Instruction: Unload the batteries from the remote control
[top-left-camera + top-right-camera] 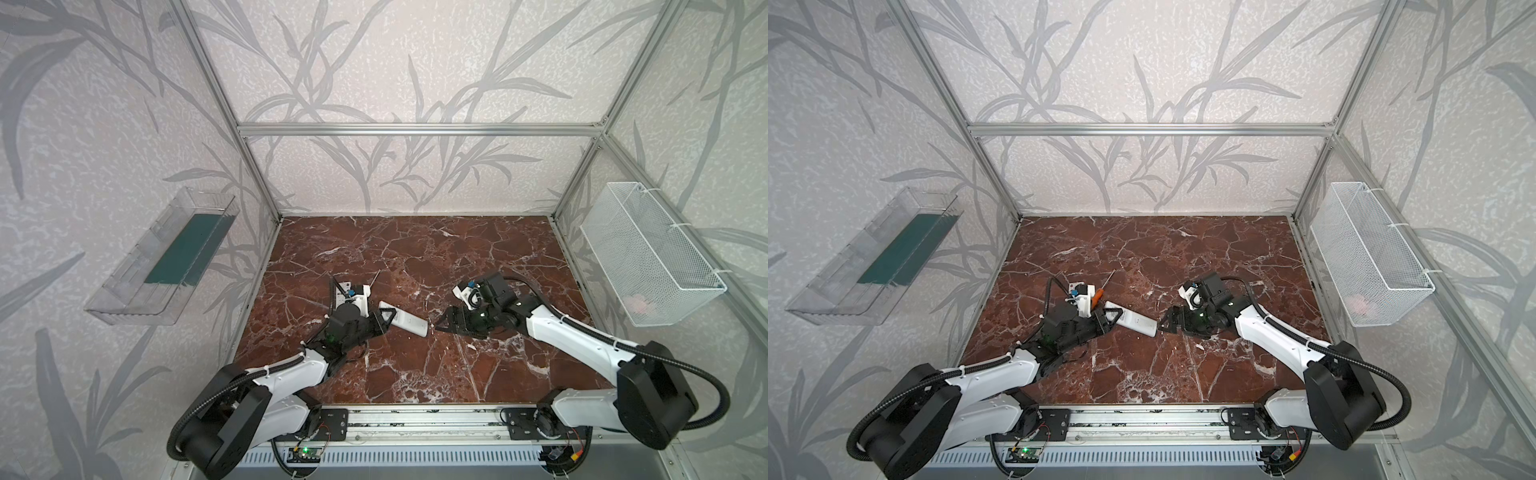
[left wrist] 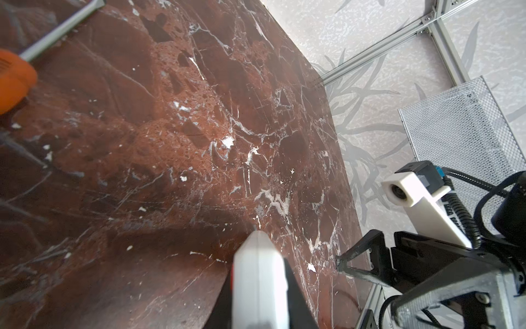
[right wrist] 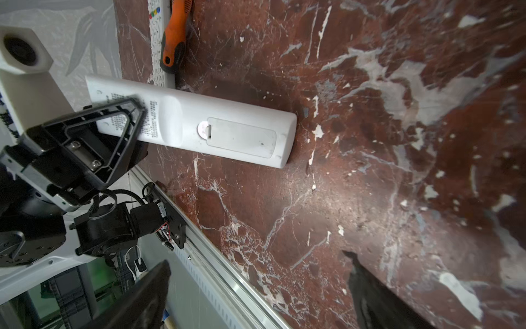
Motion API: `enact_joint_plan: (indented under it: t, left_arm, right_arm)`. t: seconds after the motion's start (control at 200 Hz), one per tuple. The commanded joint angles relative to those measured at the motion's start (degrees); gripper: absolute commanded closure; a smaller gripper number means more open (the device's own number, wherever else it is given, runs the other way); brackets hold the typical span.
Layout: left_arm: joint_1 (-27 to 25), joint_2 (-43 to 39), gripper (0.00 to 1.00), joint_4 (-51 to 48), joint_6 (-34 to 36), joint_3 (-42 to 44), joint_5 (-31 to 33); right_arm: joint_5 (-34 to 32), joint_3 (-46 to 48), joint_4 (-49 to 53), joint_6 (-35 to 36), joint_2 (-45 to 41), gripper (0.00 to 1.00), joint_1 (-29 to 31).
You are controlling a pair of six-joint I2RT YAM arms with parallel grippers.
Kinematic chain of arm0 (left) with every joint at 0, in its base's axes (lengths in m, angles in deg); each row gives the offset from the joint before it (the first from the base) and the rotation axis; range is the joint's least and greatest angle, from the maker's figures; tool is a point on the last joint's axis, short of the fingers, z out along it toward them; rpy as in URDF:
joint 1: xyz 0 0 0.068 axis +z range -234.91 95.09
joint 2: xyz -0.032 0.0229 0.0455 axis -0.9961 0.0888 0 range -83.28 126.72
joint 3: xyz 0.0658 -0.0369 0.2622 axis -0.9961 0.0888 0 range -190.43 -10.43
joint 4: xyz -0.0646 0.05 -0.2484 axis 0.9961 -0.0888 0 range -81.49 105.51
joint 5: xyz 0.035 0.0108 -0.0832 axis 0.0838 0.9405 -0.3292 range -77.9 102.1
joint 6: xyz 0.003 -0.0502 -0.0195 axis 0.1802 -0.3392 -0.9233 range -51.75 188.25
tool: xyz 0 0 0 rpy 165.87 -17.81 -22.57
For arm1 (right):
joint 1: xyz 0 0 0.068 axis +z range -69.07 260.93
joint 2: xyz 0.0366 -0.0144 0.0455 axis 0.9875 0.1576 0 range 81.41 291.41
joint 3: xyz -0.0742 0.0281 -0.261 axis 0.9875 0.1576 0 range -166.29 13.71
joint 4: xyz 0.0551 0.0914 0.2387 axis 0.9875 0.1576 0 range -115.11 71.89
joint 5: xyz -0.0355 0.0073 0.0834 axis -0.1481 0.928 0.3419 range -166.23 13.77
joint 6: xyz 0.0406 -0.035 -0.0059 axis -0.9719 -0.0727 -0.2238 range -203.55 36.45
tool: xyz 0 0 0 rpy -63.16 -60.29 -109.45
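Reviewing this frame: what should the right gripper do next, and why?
Probably ease the open right gripper in onto the battery cover and slide it off. The left gripper is shut on the remote, which is back side up with the battery cover still on, so no batteries show yet.

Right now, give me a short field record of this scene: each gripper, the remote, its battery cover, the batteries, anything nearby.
left gripper: shut on the remote, at the end away from the cover
right gripper: open, empty, just off the remote's free end
remote face: back side up
battery cover: closed, in place
batteries: none visible
nearby: orange-handled screwdriver and second remote lying on the table
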Motion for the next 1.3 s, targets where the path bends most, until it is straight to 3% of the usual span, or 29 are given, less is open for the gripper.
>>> enact_joint_plan:
  t: [0.0, 0.315, 0.61, 0.84, 1.065, 1.295]
  left_arm:
    - [-0.3, -1.5, 1.00, 3.0, -0.8, 1.2, 4.7]
    - [-0.5, -4.2, 1.00, -0.1, -1.3, 2.8, 6.5]
    - [-0.6, -5.0, 1.00, -2.5, -1.0, 2.5, 5.7]
    - [-0.5, -2.5, 1.00, -1.6, -1.7, 2.2, 4.1]
    - [-0.5, -1.5, 1.00, -0.6, -2.0, 2.0, 3.4]
    - [-0.6, -1.8, 1.00, -1.1, -1.9, 1.8, 3.6]
  right_arm:
    - [0.9, -0.4, -6.8, -3.5, 4.5, 0.01, 2.0]
    - [-2.0, -5.3, -13.2, -7.4, 15.7, 0.01, 7.3]
    - [-4.5, -6.0, -19.0, -11.4, 19.0, 0.01, 7.6]
    - [-2.5, -5.3, -25.6, -15.4, 24.1, 0.01, 7.4]
    - [-3.2, -6.1, -25.5, -15.8, 25.3, 0.00, 7.4]
    - [-4.2, -6.6, -22.2, -14.2, 26.1, 0.11, 7.5]
